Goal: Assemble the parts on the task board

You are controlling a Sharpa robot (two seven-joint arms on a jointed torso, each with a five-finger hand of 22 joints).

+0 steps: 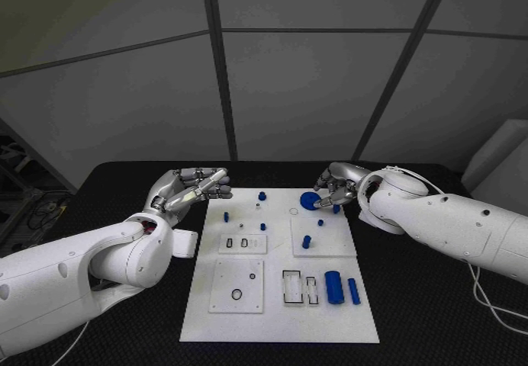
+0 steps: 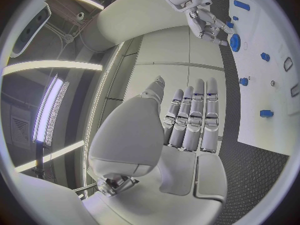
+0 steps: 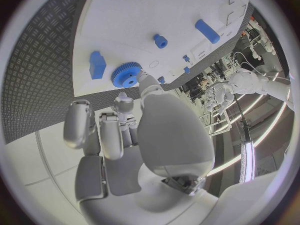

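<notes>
The white task board (image 1: 275, 320) lies in the middle of the black table. My right hand (image 1: 339, 187) is over the board's far right corner and is closing on the rim of a blue gear (image 1: 311, 200) that still lies on the board; the gear (image 3: 127, 75) sits at my fingertips (image 3: 147, 83), with a blue block (image 3: 97, 65) beside it. My left hand (image 1: 194, 187) hovers off the board's far left corner, fingers (image 2: 194, 117) side by side, holding nothing. Small blue pegs (image 1: 263, 226) stand on the far half. Two blue cylinders (image 1: 333, 288) lie near the right edge.
A black ring (image 1: 236, 294) sits on a raised square at the board's near left. Rectangular slots (image 1: 291, 286) lie beside the cylinders, and two small ones (image 1: 230, 243) are on the left plate. Black table (image 1: 418, 320) surrounds the board.
</notes>
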